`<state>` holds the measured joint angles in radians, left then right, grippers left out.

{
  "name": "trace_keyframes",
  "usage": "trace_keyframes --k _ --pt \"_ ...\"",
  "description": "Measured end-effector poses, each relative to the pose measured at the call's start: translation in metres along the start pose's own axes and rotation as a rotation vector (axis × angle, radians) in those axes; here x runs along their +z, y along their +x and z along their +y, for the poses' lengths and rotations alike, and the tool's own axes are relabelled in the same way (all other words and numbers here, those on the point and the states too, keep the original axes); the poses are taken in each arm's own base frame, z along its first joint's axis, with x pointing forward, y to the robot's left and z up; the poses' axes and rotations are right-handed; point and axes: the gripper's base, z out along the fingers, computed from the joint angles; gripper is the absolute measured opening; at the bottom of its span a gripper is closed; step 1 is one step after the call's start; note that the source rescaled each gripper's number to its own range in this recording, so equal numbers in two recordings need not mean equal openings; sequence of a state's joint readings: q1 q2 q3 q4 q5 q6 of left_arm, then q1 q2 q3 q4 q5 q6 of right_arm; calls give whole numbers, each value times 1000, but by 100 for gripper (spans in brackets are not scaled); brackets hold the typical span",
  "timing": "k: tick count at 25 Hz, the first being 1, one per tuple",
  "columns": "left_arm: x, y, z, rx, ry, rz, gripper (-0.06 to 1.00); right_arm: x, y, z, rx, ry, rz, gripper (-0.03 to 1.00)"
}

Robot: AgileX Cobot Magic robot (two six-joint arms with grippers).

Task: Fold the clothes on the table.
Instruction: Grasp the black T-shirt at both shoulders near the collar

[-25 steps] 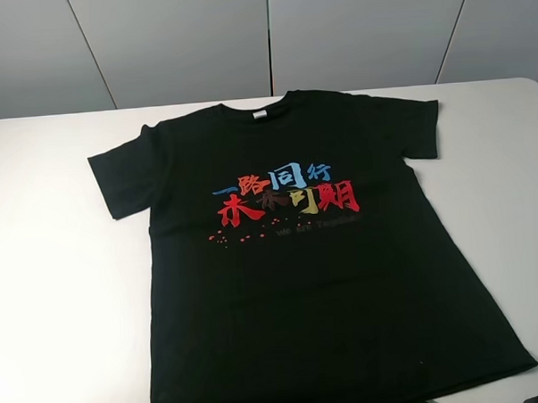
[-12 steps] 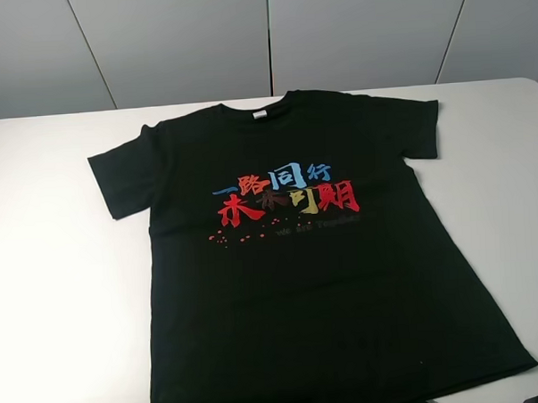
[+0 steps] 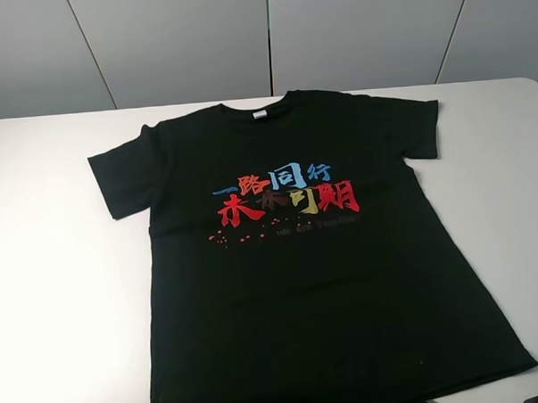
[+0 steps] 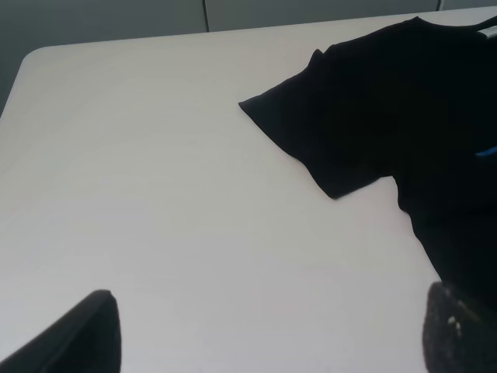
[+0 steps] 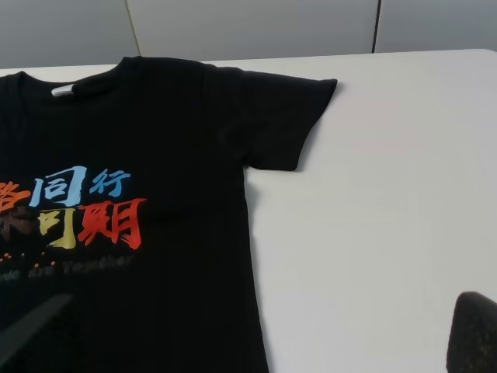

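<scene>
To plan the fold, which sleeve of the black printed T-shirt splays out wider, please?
The sleeve on the left arm's side splays outward; the opposite sleeve hangs close.

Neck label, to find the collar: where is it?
Exterior high view: the neck label lies inside the T-shirt collar, by the far edge of the table, mid-width.

This looks like a lab or test room. A large, plain white surface with rounded corners fills most of the frame, and smooth grey wall panels with narrow seams run across the top.
</scene>
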<state>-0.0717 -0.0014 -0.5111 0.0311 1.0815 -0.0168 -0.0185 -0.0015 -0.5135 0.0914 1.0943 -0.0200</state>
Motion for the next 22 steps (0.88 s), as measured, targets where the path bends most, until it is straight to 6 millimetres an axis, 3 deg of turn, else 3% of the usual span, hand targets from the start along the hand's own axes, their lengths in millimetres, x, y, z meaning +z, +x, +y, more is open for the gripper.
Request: trace_keyframes --k 15,19,22 --pt "-5 -4 2 7 -21 -22 100 -1 -1 0 -10 2 -2 100" --pt "-7 -16 2 7 -22 16 100 6 -22 0 -44 3 85 100" --pt "8 -36 2 38 -20 111 100 24 -45 -1 -91 -17 161 100"
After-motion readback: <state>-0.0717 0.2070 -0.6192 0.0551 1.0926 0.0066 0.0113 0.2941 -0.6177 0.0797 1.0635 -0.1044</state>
